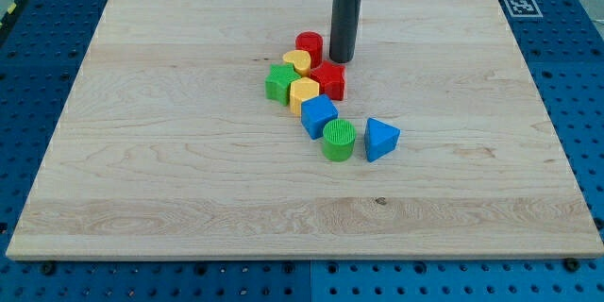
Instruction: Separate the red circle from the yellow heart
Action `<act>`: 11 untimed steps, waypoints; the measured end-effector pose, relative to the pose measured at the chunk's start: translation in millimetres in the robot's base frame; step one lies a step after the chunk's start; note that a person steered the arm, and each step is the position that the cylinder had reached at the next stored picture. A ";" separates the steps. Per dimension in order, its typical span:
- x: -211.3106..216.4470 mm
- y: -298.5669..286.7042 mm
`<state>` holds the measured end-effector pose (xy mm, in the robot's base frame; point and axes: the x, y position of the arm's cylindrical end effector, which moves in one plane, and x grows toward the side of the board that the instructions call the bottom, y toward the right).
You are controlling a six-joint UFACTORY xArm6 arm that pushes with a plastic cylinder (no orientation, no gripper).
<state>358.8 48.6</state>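
The red circle stands on the wooden board, touching the yellow heart just below and to its left. My tip is at the lower end of the dark rod, right beside the red circle on its right and just above the red star-like block. The tip looks very close to the red circle; I cannot tell if it touches.
A green block, a second yellow block, a blue block, a green cylinder and a blue triangular block run down from the cluster. The wooden board sits on a blue perforated table.
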 end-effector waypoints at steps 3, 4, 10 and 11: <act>7.6 -37.4; 6.8 -37.4; 4.5 -55.5; -1.9 -74.5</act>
